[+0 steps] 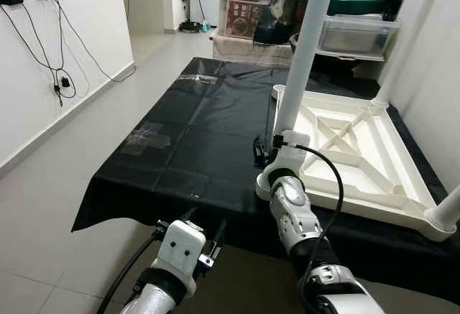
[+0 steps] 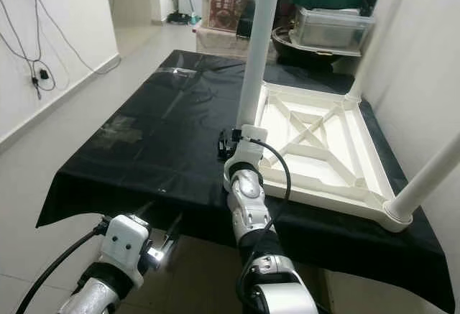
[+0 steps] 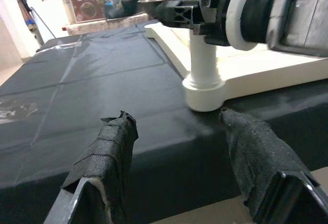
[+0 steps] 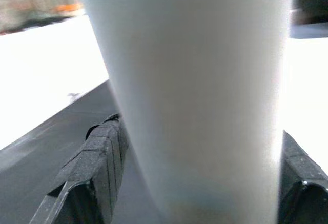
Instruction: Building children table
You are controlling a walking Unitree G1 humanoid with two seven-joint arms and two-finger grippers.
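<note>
1. A white children's table [image 1: 359, 159] is lying upside down on a black cloth [image 1: 187, 141], its legs pointing up.
2. The right gripper [image 4: 197, 183] is clasping the near-left table leg [image 1: 302, 66] low down, fingers spread around it.
3. The left gripper [image 3: 179, 147] is hovering near the cloth's front edge, fingers wide apart and holding nothing.

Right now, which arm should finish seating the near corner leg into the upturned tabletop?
Right. The right gripper already has its fingers either side of the white leg just above its socket in the tabletop. The left gripper hangs open near the black cloth's edge.
</note>
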